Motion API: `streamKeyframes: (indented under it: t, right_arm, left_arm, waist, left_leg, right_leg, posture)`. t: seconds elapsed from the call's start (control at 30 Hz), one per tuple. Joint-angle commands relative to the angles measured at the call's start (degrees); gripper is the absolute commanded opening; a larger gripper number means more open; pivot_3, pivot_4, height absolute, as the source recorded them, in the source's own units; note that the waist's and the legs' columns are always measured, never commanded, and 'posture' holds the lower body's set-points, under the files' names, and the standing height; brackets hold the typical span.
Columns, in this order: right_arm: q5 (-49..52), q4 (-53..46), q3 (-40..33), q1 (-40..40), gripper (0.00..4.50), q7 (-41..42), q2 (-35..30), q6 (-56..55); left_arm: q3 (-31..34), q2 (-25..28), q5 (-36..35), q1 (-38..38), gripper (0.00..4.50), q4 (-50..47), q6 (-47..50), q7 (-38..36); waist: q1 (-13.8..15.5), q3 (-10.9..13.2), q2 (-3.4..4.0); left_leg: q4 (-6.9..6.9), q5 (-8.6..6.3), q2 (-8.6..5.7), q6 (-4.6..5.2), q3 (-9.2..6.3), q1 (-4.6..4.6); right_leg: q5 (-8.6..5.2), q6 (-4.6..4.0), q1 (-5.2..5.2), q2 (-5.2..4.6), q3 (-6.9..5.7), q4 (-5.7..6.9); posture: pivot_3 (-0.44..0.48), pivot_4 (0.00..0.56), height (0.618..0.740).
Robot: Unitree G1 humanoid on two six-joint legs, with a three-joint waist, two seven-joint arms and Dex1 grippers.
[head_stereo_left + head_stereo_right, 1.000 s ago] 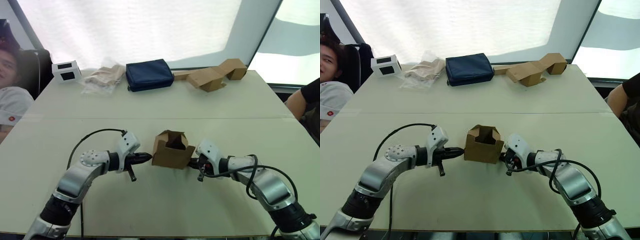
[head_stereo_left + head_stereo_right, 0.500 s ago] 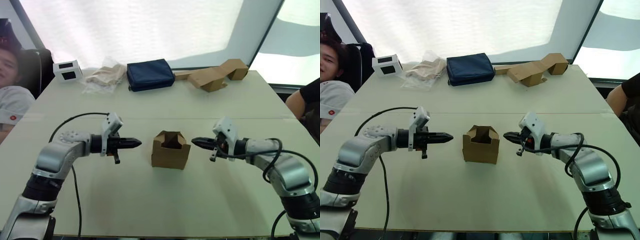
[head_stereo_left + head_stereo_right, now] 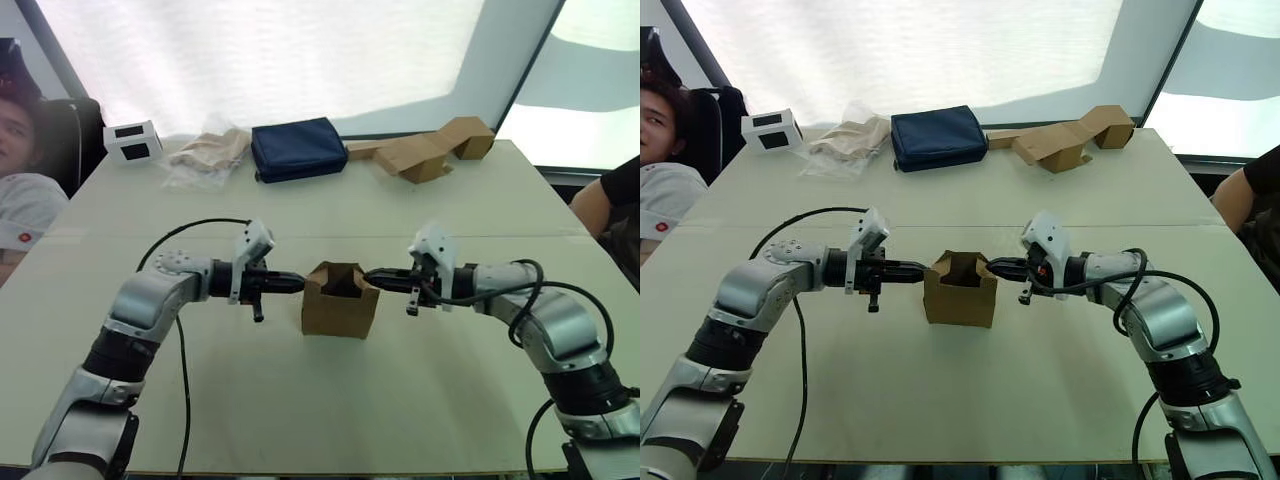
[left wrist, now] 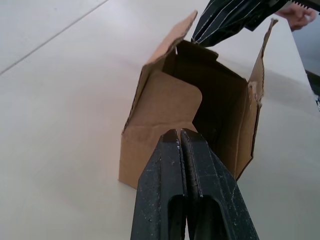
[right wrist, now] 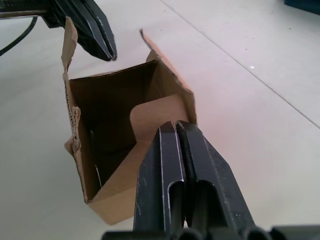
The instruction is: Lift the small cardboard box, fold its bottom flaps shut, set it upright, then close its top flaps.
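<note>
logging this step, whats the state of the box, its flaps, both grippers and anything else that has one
small cardboard box: upright on table, top open
top flaps: standing up, not folded
left gripper: shut, tip at box's left rim
right gripper: shut, tip at box's right rim
blue pouch: closed, lying flat

Both arms reach forward and bend inward at the elbow, so the forearms run toward each other from opposite sides and lie roughly level, low over the counter. The left gripper (image 3: 297, 284) points toward the robot's right, its two black fingers (image 4: 172, 175) pressed together along their length, jaws closed on nothing. The right gripper (image 3: 369, 277) points toward the robot's left in mirror pose, its fingers (image 5: 175, 170) likewise pressed flat against each other. The two tips face one another at about the same height, apart, though how far above the counter they hang is hard to judge. A black cable loops over each forearm.
</note>
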Motion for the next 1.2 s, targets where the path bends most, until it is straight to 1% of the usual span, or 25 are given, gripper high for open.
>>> streamKeyframes:
  t: [0.03, 0.3, 0.4, 0.5, 0.57, 0.63, 0.77, 0.87, 0.93, 1.0, 1.1, 1.2]
  right_arm:
    - [-1.27, 0.56, 1.08, -0.94, 0.00, 0.60, 0.89, -2.28]
    - [-3.32, 2.14, 2.58, -1.67, 0.00, 1.38, 1.16, -3.68]
    - [-3.36, 2.29, 1.85, -1.92, 0.00, 1.28, 1.08, -3.89]
    - [-0.93, 1.32, -1.51, -2.16, 0.00, 1.12, 0.74, -2.87]
    - [2.04, -1.42, -5.62, -2.17, 0.00, 1.53, -0.83, -1.57]
    - [5.37, -4.80, -9.20, -2.63, 0.00, 1.59, -2.32, 0.89]
    - [10.34, -11.33, -13.19, -3.16, 0.00, 0.25, -5.13, 5.87]
    - [14.44, -16.98, -12.98, -1.42, 0.00, -1.07, -5.29, 9.95]
    - [17.70, -23.15, -11.92, 1.87, 0.00, -4.18, -3.83, 13.04]
    - [21.18, -27.33, -11.97, 3.47, 0.00, -7.55, -2.14, 15.49]
    - [25.76, -30.36, -12.40, 3.34, 0.00, -11.57, -0.20, 18.20]
    - [26.39, -32.04, -10.52, 3.87, 0.00, -12.97, -1.25, 19.52]
  left_arm:
    - [-1.24, -1.01, 1.91, -1.38, 0.07, 0.68, -2.12, -0.30]
    - [-1.79, -2.16, 2.91, -1.15, 0.07, 1.01, -2.79, -0.20]
    - [-0.06, -2.46, 1.65, -1.70, 0.07, 1.32, -1.74, 0.13]
    - [5.00, -3.88, -3.08, -3.72, 0.07, 2.81, 2.72, 1.78]
    - [7.90, -3.58, -4.50, -6.12, 0.07, 6.91, 3.88, 1.60]
    - [8.94, -3.19, -4.01, -8.02, 0.07, 11.42, 3.22, 1.14]
    - [7.20, -3.81, 0.44, -11.34, 0.07, 21.30, -2.43, 0.17]
    - [6.82, -6.24, 3.01, -13.90, 0.07, 28.43, -6.12, 0.97]
    - [4.78, -8.07, 5.64, -14.27, 0.07, 30.97, -9.29, 0.29]
    - [3.72, -9.59, 7.47, -14.47, 0.07, 33.69, -11.64, -0.19]
    - [3.00, -11.33, 8.17, -14.22, 0.07, 36.47, -12.22, -2.18]
    - [2.31, -12.43, 8.43, -13.27, 0.07, 37.05, -11.81, -4.50]
  waist:
    - [0.01, 0.00, 0.00]
    - [0.01, 0.00, 0.00]
    - [0.01, 0.00, 0.00]
    - [0.01, 0.00, 0.00]
    - [0.01, 0.01, -0.02]
    - [0.08, 0.01, -0.01]
    - [0.02, 0.01, 0.00]
    - [0.11, 0.00, -0.02]
    - [0.12, 0.00, -0.02]
    - [0.24, 0.00, -0.02]
    - [-0.03, 0.00, -0.02]
    - [-0.01, 0.00, -0.03]
  left_leg:
    - [0.00, 0.00, 0.00, 0.00, 0.00, 0.00]
    - [0.00, 0.00, 0.00, 0.00, 0.00, 0.01]
    - [0.00, 0.00, 0.00, 0.00, -0.01, 0.01]
    - [0.00, 0.00, 0.00, 0.00, -0.01, 0.01]
    - [0.01, 0.00, 0.00, 0.00, -0.02, -0.01]
    - [0.01, 0.00, -0.01, 0.00, -0.02, -0.02]
    - [-0.01, 0.00, -0.01, 0.01, -0.02, -0.01]
    - [0.00, 0.00, 0.00, 0.00, -0.03, 0.00]
    - [0.00, 0.00, 0.00, 0.01, -0.03, -0.02]
    - [-0.03, -0.01, -0.01, 0.02, -0.05, -0.06]
    - [0.02, -0.01, -0.03, 0.01, -0.02, -0.09]
    - [0.04, 0.00, -0.03, 0.00, 0.00, -0.05]
  right_leg:
    - [0.00, 0.00, 0.00, 0.00, 0.00, 0.00]
    - [0.00, 0.00, 0.01, 0.00, 0.00, 0.00]
    - [0.00, 0.00, 0.01, 0.00, 0.00, 0.00]
    - [0.00, 0.00, 0.01, 0.00, 0.00, 0.00]
    - [0.00, 0.00, 0.00, 0.00, -0.01, 0.00]
    - [0.00, 0.00, -0.01, -0.01, -0.02, 0.00]
    - [0.00, 0.00, -0.01, 0.00, -0.02, -0.01]
    - [0.00, 0.00, 0.00, 0.02, -0.03, 0.00]
    - [0.00, 0.00, 0.00, 0.03, -0.03, -0.01]
    - [0.00, 0.00, -0.02, 0.01, -0.03, -0.05]
    - [0.01, 0.01, -0.04, -0.04, -0.02, -0.02]
    - [0.01, 0.03, -0.03, -0.03, -0.01, 0.00]
  posture:
    - [0.000, 0.150, 0.740]
    - [0.000, 0.150, 0.740]
    - [0.000, 0.150, 0.740]
    - [0.000, 0.150, 0.740]
    - [0.000, 0.150, 0.740]
    - [0.000, 0.150, 0.740]
    - [0.000, 0.150, 0.740]
    - [0.000, 0.150, 0.740]
    - [0.000, 0.150, 0.740]
    - [0.000, 0.150, 0.740]
    - [0.000, 0.150, 0.740]
    - [0.000, 0.150, 0.740]
